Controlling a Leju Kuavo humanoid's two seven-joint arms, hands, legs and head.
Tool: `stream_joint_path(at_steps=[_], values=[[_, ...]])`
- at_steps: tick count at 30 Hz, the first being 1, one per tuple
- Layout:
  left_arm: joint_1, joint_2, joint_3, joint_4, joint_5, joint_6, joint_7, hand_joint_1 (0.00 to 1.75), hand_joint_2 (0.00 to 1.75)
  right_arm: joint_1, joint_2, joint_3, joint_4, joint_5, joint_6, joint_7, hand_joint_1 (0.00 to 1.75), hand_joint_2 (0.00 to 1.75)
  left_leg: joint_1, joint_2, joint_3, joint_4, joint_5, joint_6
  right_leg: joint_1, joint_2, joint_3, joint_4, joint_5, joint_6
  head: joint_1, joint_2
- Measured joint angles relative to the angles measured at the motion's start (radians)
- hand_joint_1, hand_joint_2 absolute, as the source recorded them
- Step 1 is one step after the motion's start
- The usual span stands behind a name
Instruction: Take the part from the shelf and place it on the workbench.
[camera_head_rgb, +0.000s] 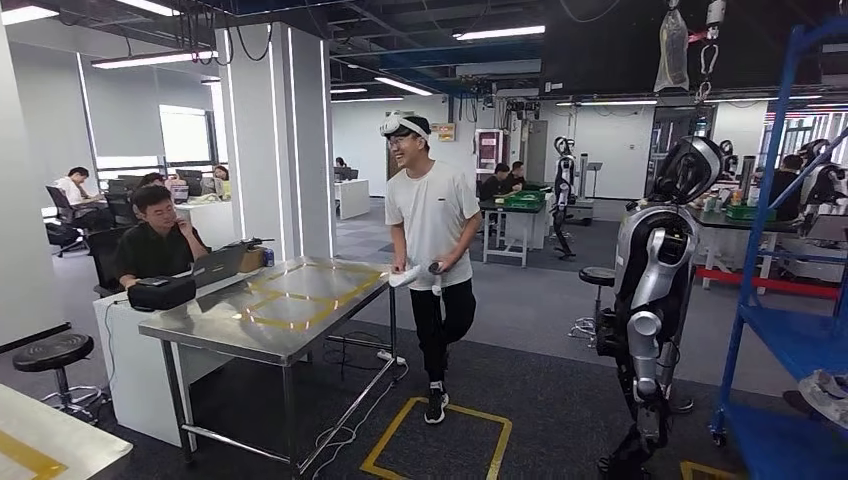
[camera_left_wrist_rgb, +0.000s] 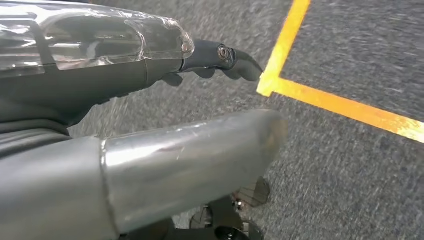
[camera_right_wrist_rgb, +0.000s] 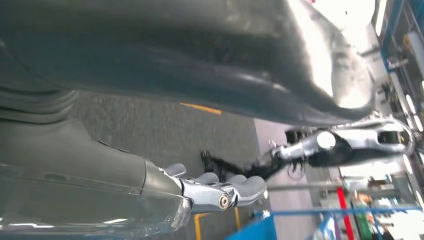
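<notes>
workbench (camera_head_rgb: 300, 330): silver steel top with yellow tape squares | shelf (camera_head_rgb: 765, 200): blue frame | floor (camera_head_rgb: 560, 400): dark grey carpet, yellow line boxes | standing person (camera_head_rgb: 432, 215): white T-shirt, black trousers | other robot (camera_head_rgb: 655, 280): silver and black

From my seat the head view is evenly lit by ceiling strip lights (camera_head_rgb: 498, 32) and bright windows (camera_head_rgb: 184, 135) at the far left, which blow out to white, and the steel workbench (camera_head_rgb: 275, 305) throws back a pale sheen. Straight lines bow near the edges (the blue shelf (camera_head_rgb: 770, 200) post leans noticeably). The left wrist view is dimmer and smeared across the grey floor (camera_left_wrist_rgb: 350, 170), with glare on the left hand (camera_left_wrist_rgb: 210, 60), while the right wrist view has a burnt-out highlight above the right hand (camera_right_wrist_rgb: 220, 192).
</notes>
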Motion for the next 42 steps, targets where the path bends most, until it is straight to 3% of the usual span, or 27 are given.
stream_joint_path(at_steps=[2, 4, 5, 6, 7, 8, 10, 12, 14, 16, 18, 20, 21, 22, 24, 26, 27, 28, 30, 32, 34, 36, 37, 38, 40, 42], values=[[0.000, 0.000, -0.001, 0.000, -0.004, -0.002, 0.004, 0.00, 0.00, -0.007, 0.002, 0.000, 0.004, 0.002, 0.000, 0.000, 0.00, 0.00, -0.001, 0.040, 0.010, -0.011, 0.000, 0.004, 0.001, -0.075, -0.051, 0.099, -0.053, 0.008, 0.001, 0.000], [0.001, 0.001, -0.003, 0.000, -0.006, -0.004, 0.011, 0.00, 0.00, -0.009, 0.004, 0.001, 0.010, 0.002, -0.001, 0.000, 0.00, 0.00, -0.004, 0.078, 0.011, -0.010, -0.005, 0.004, -0.002, -0.105, -0.121, 0.225, -0.105, 0.017, 0.001, 0.000], [0.001, 0.002, -0.004, 0.000, -0.006, -0.006, 0.014, 0.00, 0.00, -0.008, 0.005, 0.001, 0.013, 0.002, -0.001, 0.000, 0.00, 0.00, -0.004, 0.096, 0.012, -0.010, -0.009, 0.003, -0.004, -0.110, -0.140, 0.258, -0.109, 0.021, 0.000, 0.000], [0.001, 0.003, -0.005, 0.000, -0.007, -0.008, 0.016, 0.00, 0.00, -0.007, 0.006, 0.001, 0.017, 0.003, -0.001, 0.000, 0.00, 0.00, -0.004, 0.113, 0.014, -0.010, -0.012, 0.001, -0.006, -0.113, -0.140, 0.255, -0.095, 0.023, 0.000, 0.000], [0.000, 0.003, -0.006, 0.000, -0.009, -0.010, 0.017, 0.00, 0.00, -0.006, 0.007, 0.001, 0.020, 0.004, -0.002, 0.000, 0.00, 0.00, -0.004, 0.127, 0.018, -0.010, -0.016, -0.002, -0.007, -0.117, -0.119, 0.214, -0.065, 0.024, 0.000, 0.000], [-0.002, 0.003, -0.006, 0.000, -0.010, -0.012, 0.018, 0.00, 0.00, -0.006, 0.008, 0.001, 0.023, 0.006, -0.002, 0.000, 0.00, 0.00, -0.003, 0.140, 0.024, -0.010, -0.020, -0.006, -0.009, -0.129, -0.079, 0.143, -0.026, 0.024, 0.000, 0.000], [-0.006, 0.003, -0.007, 0.000, -0.013, -0.014, 0.017, 0.00, 0.00, -0.007, 0.010, 0.001, 0.028, 0.008, -0.002, 0.000, 0.00, 0.00, -0.006, 0.157, 0.034, -0.010, -0.028, -0.014, -0.005, -0.160, -0.007, 0.015, 0.015, 0.016, -0.001, 0.000], [-0.008, 0.004, -0.008, 0.000, -0.015, -0.015, 0.016, 0.00, 0.00, -0.009, 0.011, 0.001, 0.033, 0.008, -0.002, 0.000, 0.00, 0.00, -0.009, 0.169, 0.040, -0.009, -0.034, -0.023, 0.003, -0.171, 0.016, -0.023, 0.012, 0.000, -0.001, 0.000], [-0.009, 0.004, -0.012, 0.000, -0.015, -0.015, 0.014, 0.00, 0.00, -0.008, 0.013, 0.001, 0.037, 0.008, -0.002, 0.000, 0.00, 0.00, -0.007, 0.179, 0.045, -0.009, -0.039, -0.032, 0.005, -0.154, 0.016, -0.023, 0.011, -0.014, -0.001, 0.000], [-0.011, 0.004, -0.016, 0.000, -0.015, -0.015, 0.014, 0.00, 0.00, -0.009, 0.015, 0.001, 0.039, 0.008, -0.002, 0.000, 0.00, 0.00, -0.002, 0.133, 0.039, 0.017, -0.063, -0.042, 0.003, -0.138, 0.021, -0.029, 0.013, -0.025, -0.001, 0.000], [-0.011, 0.004, -0.019, -0.001, -0.016, -0.015, 0.013, 0.00, 0.00, -0.012, 0.016, 0.001, 0.039, 0.007, -0.002, 0.000, 0.00, 0.00, 0.001, 0.065, -0.013, 0.127, -0.123, -0.045, 0.002, -0.122, 0.025, -0.032, 0.014, -0.034, -0.002, 0.000], [-0.007, 0.004, -0.023, -0.001, -0.018, -0.015, 0.014, 0.00, 0.00, -0.014, 0.017, 0.002, 0.042, 0.003, -0.001, 0.000, 0.00, 0.00, 0.000, 0.049, -0.095, 0.273, -0.176, -0.042, 0.006, -0.099, 0.025, -0.031, 0.013, -0.041, -0.002, 0.000], [-0.005, 0.004, -0.024, 0.000, -0.019, -0.015, 0.016, 0.00, 0.00, -0.014, 0.018, 0.001, 0.044, 0.000, -0.001, 0.000, 0.00, 0.00, -0.001, 0.050, -0.123, 0.313, -0.178, -0.040, 0.009, -0.086, 0.026, -0.030, 0.012, -0.043, -0.002, 0.000], [-0.004, 0.004, -0.025, 0.000, -0.021, -0.015, 0.018, 0.00, 0.00, -0.014, 0.019, 0.001, 0.047, -0.004, -0.001, 0.000, 0.00, 0.00, -0.001, 0.050, -0.136, 0.319, -0.161, -0.036, 0.011, -0.071, 0.027, -0.029, 0.011, -0.044, -0.002, 0.000], [-0.003, 0.004, -0.025, 0.000, -0.026, -0.016, 0.021, 0.00, 0.00, -0.014, 0.020, 0.001, 0.050, -0.009, -0.001, 0.000, 0.00, 0.00, -0.002, 0.026, -0.105, 0.215, -0.074, -0.024, 0.014, -0.042, 0.033, -0.027, 0.007, -0.045, -0.002, 0.000], [-0.004, 0.005, -0.027, 0.000, -0.028, -0.016, 0.025, 0.00, 0.00, -0.014, 0.020, 0.001, 0.053, -0.015, 0.000, 0.000, 0.00, 0.00, 0.000, -0.039, -0.053, 0.083, -0.006, -0.013, 0.013, -0.015, 0.037, -0.024, 0.001, -0.041, -0.002, 0.000], [-0.004, 0.006, -0.028, 0.000, -0.029, -0.016, 0.026, 0.00, 0.00, -0.014, 0.020, 0.000, 0.055, -0.017, 0.001, 0.000, 0.00, 0.00, 0.000, -0.062, -0.036, 0.045, 0.004, -0.010, 0.010, -0.001, 0.034, -0.022, 0.000, -0.036, -0.002, 0.000], [-0.004, 0.006, -0.030, 0.000, -0.029, -0.016, 0.027, 0.00, 0.00, -0.013, 0.020, 0.000, 0.056, -0.019, 0.002, 0.000, 0.00, 0.00, 0.000, -0.068, -0.028, 0.030, 0.001, -0.009, 0.006, 0.013, 0.030, -0.022, 0.000, -0.029, -0.002, 0.000], [-0.005, 0.006, -0.031, 0.000, -0.029, -0.017, 0.029, 0.00, 0.00, -0.012, 0.020, 0.000, 0.058, -0.020, 0.003, 0.000, 0.00, 0.00, -0.002, -0.036, -0.017, 0.014, -0.001, -0.005, 0.002, 0.034, 0.022, -0.022, 0.000, -0.017, -0.002, 0.000], [-0.005, 0.007, -0.032, 0.000, -0.029, -0.017, 0.030, 0.00, 0.00, -0.013, 0.019, -0.001, 0.058, -0.020, 0.003, 0.000, 0.00, 0.00, -0.001, 0.002, -0.006, -0.001, 0.002, 0.003, 0.005, -0.011, 0.002, 0.015, -0.026, -0.007, 0.000, 0.000], [-0.003, 0.008, -0.032, 0.000, -0.030, -0.017, 0.030, 0.00, 0.00, -0.018, 0.020, -0.002, 0.061, -0.021, 0.003, 0.000, 0.00, 0.00, -0.003, 0.043, 0.001, -0.007, -0.001, 0.008, 0.005, -0.081, -0.056, 0.129, -0.086, 0.003, 0.000, 0.000], [-0.001, 0.008, -0.036, 0.000, -0.031, -0.018, 0.030, 0.00, 0.00, -0.018, 0.020, -0.001, 0.067, -0.022, 0.003, 0.000, 0.00, 0.00, -0.006, 0.083, 0.004, -0.007, -0.008, 0.008, 0.000, -0.105, -0.117, 0.239, -0.124, 0.013, 0.000, 0.000], [-0.001, 0.008, -0.039, 0.000, -0.032, -0.018, 0.030, 0.00, 0.00, -0.016, 0.020, -0.001, 0.070, -0.022, 0.003, 0.000, 0.00, 0.00, -0.006, 0.100, 0.006, -0.007, -0.011, 0.007, -0.002, -0.110, -0.125, 0.251, -0.117, 0.016, 0.000, 0.000], [-0.002, 0.008, -0.042, 0.000, -0.033, -0.018, 0.030, 0.00, 0.00, -0.014, 0.020, -0.002, 0.072, -0.023, 0.003, 0.000, 0.00, 0.00, -0.006, 0.116, 0.009, -0.007, -0.015, 0.005, -0.004, -0.115, -0.112, 0.222, -0.091, 0.017, 0.000, 0.000], [-0.005, 0.007, -0.046, 0.000, -0.035, -0.018, 0.030, 0.00, 0.00, -0.013, 0.020, -0.003, 0.076, -0.026, 0.004, 0.000, 0.00, 0.00, -0.007, 0.142, 0.019, -0.007, -0.023, -0.002, -0.004, -0.146, -0.043, 0.088, -0.023, 0.015, 0.000, 0.000], [-0.007, 0.005, -0.049, 0.000, -0.038, -0.018, 0.030, 0.00, 0.00, -0.012, 0.020, -0.007, 0.080, -0.036, 0.006, 0.000, 0.00, 0.00, -0.011, 0.161, 0.027, -0.005, -0.031, -0.011, 0.002, -0.175, 0.012, -0.012, 0.007, 0.005, -0.001, 0.000]])
